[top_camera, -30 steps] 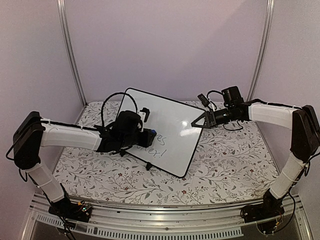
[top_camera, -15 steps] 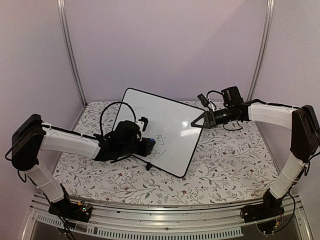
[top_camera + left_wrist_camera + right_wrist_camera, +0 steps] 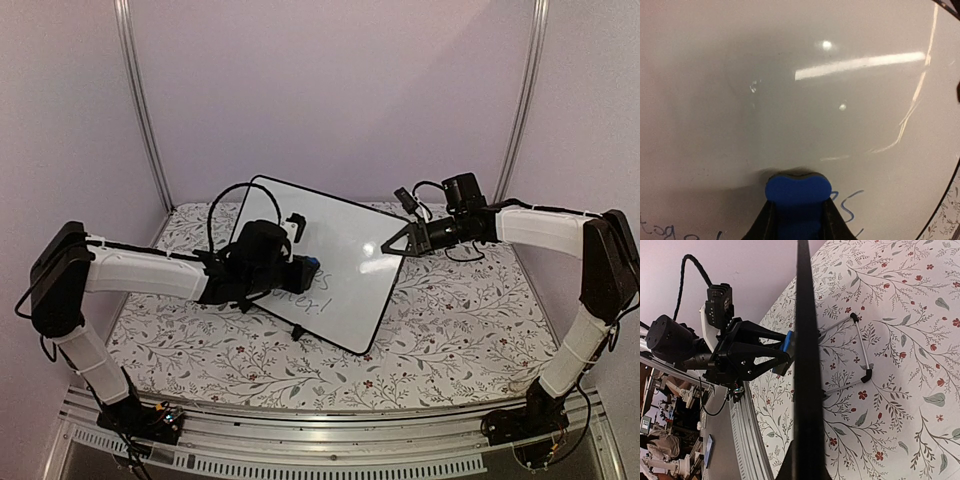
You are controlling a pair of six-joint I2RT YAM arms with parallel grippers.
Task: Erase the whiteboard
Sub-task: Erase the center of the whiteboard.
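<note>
Now your left gripper (image 3: 303,270) has swung back up and to the right across the whiteboard (image 3: 345,235) since half a second ago, its fingers pinching the blue eraser (image 3: 797,190) against the glossy face. Your right gripper (image 3: 392,244) still clamps the board's right edge, holding it tilted on the floral table (image 3: 450,320). Of the writing, only bits such as "tog" and a loose "s" can be read

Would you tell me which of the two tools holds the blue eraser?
The left tool, which holds the blue eraser against the whiteboard; the right tool only grips the board's edge.
</note>
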